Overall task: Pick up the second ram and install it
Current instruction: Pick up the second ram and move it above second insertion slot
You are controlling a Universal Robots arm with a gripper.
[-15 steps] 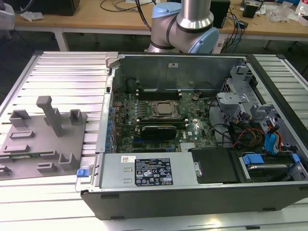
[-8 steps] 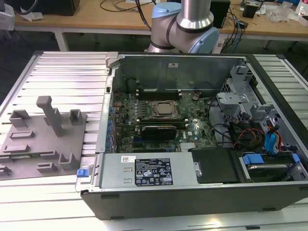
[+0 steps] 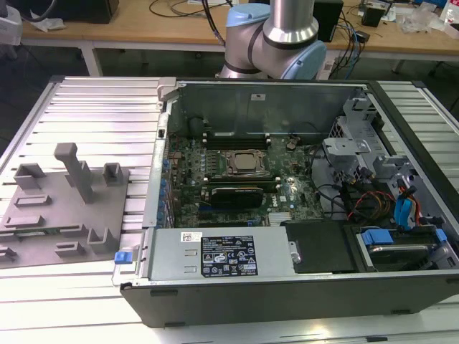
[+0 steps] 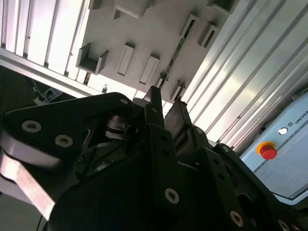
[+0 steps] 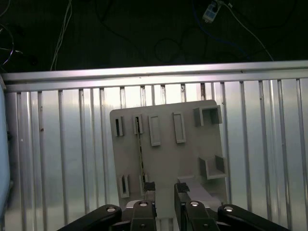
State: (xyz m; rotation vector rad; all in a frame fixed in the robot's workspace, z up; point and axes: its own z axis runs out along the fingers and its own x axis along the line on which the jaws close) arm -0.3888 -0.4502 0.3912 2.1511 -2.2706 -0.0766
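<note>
Exterior view: grey plate [image 3: 79,218] on ribbed bench [image 3: 100,100], at exterior view's left of open computer case [image 3: 287,186].

First wrist view: gripper [image 5: 163,192] above plate, jaws spread, nothing between. Ram stick [image 5: 140,159] on edge in plate slot — long axis runs away from jaws, lined up with one finger, not gap.

Second wrist view: stick [image 4: 174,55] beyond gripper [image 4: 166,101] — not touching.
</note>
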